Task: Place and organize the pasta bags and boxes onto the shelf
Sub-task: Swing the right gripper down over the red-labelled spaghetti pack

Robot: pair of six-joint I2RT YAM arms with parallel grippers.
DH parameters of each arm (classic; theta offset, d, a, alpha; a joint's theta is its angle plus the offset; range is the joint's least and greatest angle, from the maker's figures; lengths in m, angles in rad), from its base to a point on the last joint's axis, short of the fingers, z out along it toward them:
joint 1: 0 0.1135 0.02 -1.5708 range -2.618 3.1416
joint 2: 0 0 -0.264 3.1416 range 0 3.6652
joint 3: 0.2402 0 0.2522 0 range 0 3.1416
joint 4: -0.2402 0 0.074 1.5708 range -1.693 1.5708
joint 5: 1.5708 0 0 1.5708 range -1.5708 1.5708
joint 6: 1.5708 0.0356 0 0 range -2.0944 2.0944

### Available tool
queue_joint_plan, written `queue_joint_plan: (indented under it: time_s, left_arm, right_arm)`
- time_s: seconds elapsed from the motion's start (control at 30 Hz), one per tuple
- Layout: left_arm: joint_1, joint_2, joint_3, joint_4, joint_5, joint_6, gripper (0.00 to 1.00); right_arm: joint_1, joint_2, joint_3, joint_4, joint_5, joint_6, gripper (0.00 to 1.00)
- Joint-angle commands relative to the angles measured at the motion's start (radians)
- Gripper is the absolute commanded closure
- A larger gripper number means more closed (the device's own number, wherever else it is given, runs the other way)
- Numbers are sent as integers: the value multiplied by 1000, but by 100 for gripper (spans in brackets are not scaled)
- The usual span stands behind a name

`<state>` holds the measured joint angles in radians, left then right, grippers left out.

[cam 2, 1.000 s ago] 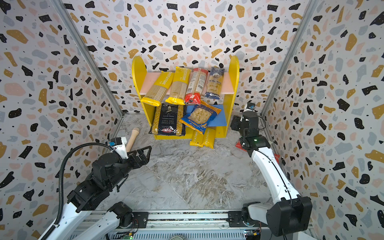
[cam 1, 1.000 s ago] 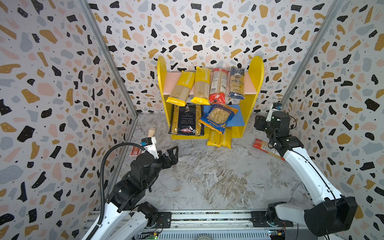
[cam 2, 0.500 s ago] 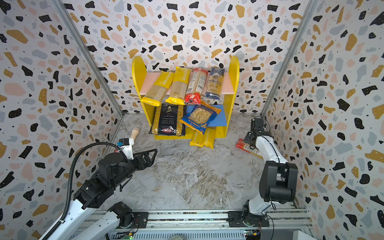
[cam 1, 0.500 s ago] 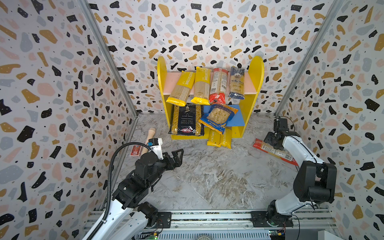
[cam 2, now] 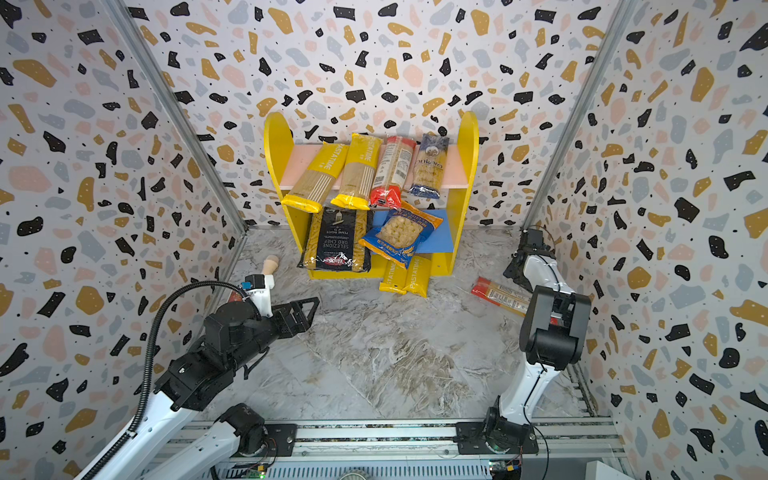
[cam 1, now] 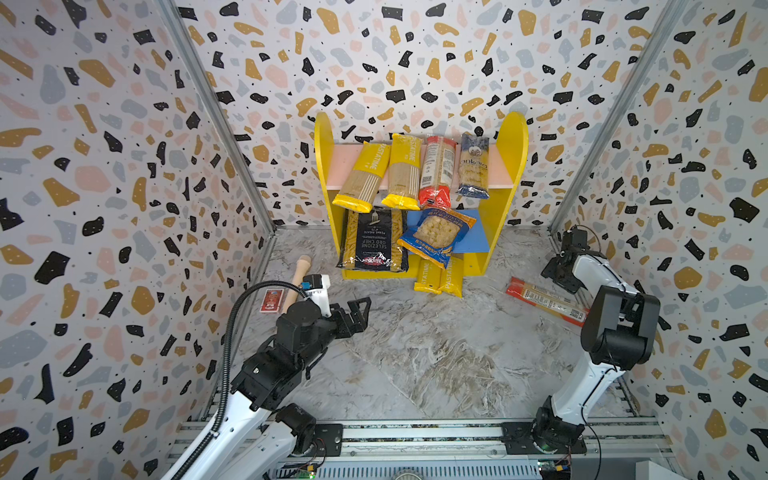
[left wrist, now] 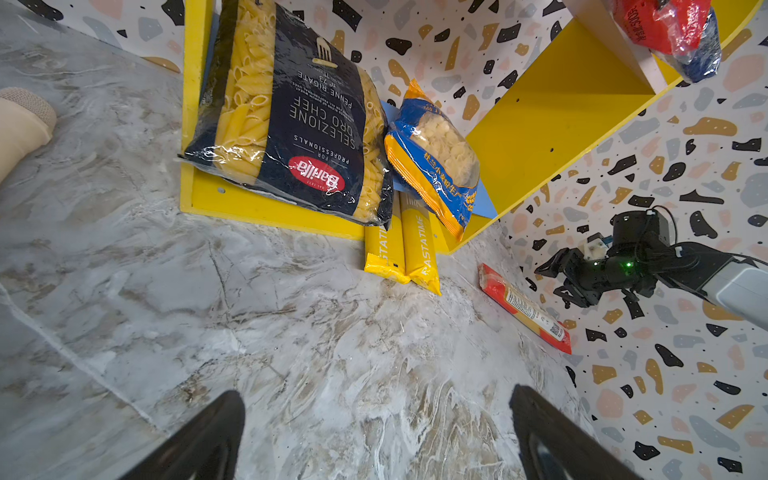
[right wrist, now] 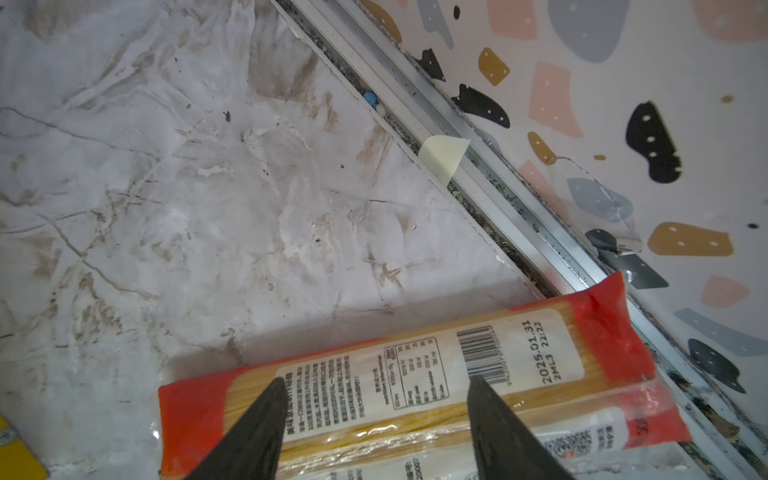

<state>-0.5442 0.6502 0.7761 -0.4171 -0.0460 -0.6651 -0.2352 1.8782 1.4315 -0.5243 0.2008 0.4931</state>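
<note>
Now right end effector (right wrist: 376,380) has dropped above red-ended pack (right wrist: 419,399).

I am working in a lab robot cell, not a real pantry. Printed terrazzo walls (cam 1: 104,166) box it in on three sides, joined by bare aluminium posts (cam 1: 216,124). The floor (cam 1: 415,353) is a marble-print sheet, the arm bases (cam 1: 557,432) sit on a metal rail (cam 1: 415,434), and the shelf (cam 1: 513,137) is a brightly painted prop.

My cell had terrazzo-print walls (cam 1: 104,166), grey marble-look floor (cam 1: 415,353), metal corner rails (cam 1: 218,112); maybe a tape scrap (right wrist: 442,156) at floor's edge.
</note>
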Motion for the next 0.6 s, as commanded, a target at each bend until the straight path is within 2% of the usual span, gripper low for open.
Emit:
queue_joint_plan:
  time_s: [0.0, 0.57]
  left_arm:
    - [4, 0, -14, 47, 1, 23, 0]
    - [4, -14, -18, 30, -5, 36, 0]
  right_arm:
    - [-8, -8, 3, -20, -4, 3, 31]
    - [-14, 49, -81, 17, -95, -7, 31]
